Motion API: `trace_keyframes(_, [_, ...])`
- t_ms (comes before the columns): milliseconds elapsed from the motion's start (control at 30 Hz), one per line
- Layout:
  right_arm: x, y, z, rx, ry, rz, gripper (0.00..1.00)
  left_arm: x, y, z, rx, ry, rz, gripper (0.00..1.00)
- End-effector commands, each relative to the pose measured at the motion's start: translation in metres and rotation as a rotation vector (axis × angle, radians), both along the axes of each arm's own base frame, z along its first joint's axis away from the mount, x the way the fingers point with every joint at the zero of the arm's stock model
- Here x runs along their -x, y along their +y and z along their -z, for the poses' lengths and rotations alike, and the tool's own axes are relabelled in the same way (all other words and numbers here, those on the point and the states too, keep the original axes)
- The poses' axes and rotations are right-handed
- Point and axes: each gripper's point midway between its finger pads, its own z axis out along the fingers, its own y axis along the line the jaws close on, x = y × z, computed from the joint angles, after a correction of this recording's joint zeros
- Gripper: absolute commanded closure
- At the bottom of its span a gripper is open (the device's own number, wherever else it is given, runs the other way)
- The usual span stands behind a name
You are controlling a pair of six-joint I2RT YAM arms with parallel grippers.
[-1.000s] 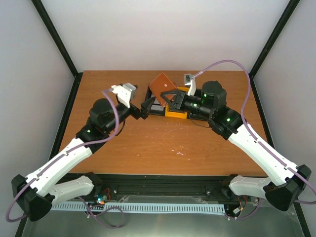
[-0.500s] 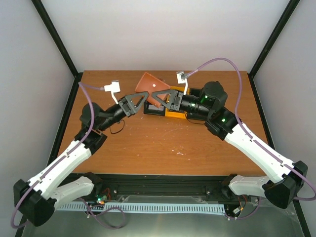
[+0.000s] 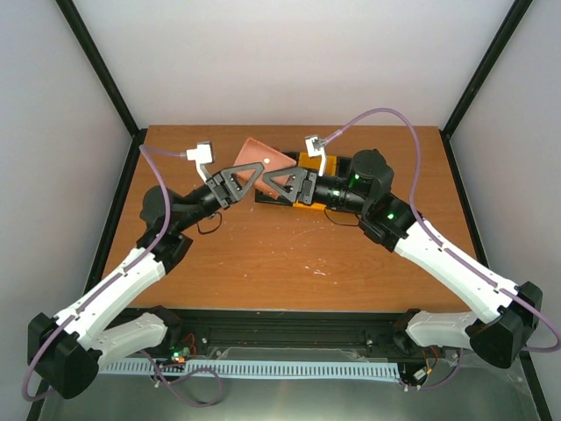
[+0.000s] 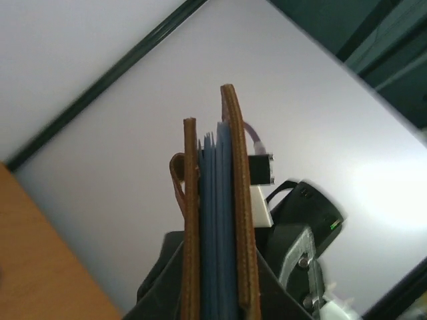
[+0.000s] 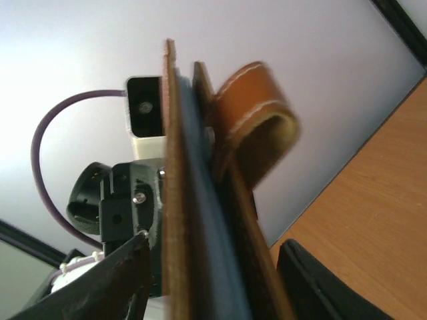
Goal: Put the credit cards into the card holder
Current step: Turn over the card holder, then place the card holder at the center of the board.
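Above the brown wooden worktop (image 3: pixel 289 254), upper centre of the overhead frame, the left gripper (image 3: pixel 248 175) is clamping the small brown leather folding card holder (image 3: pixel 263 154) edge-up. The right gripper (image 3: pixel 279 181) is flanking it, jaws apart, probably for a handover.

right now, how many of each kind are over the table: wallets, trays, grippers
card holder: 1
tray: 1
grippers: 2 (left gripper, right gripper)
total: 4
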Motion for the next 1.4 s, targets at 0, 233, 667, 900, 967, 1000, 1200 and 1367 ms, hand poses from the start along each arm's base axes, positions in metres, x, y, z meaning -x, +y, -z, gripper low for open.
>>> trace_keyframes(0, [-0.002,-0.022,0.01,0.108,-0.067,0.114,0.4,0.015,0.008,-0.013,-0.158,-0.293,-0.111,0.99])
trace_keyframes(233, [-0.009,-0.073,0.018,0.26,-0.065,0.243,0.31,0.045,0.0,0.032,-0.581,-0.849,-0.117,0.99])
trace_keyframes(667, [0.011,-0.054,0.04,0.405,0.017,0.021,0.32,0.03,-0.005,0.065,-0.895,-1.225,-0.127,1.0])
trace_keyframes(900, [-0.005,-0.05,0.055,0.438,0.086,0.065,0.37,0.034,-0.011,0.065,-0.865,-1.248,-0.072,0.99])
trace_keyframes(967, [-0.01,-0.05,0.063,0.45,0.116,0.082,0.38,0.034,-0.012,0.066,-0.86,-1.24,-0.063,0.99])
trace_keyframes(1000, [-0.011,-0.049,0.065,0.449,0.133,0.084,0.38,0.034,-0.013,0.066,-0.858,-1.24,-0.061,0.99])
trace_keyframes(1200, [-0.017,-0.045,0.074,0.466,0.176,0.087,0.4,0.033,-0.014,0.067,-0.853,-1.232,-0.056,0.99])
trace_keyframes(1367, [-0.018,-0.059,0.108,0.622,0.154,0.105,0.45,0.033,-0.013,0.062,-0.843,-1.238,-0.067,0.99])
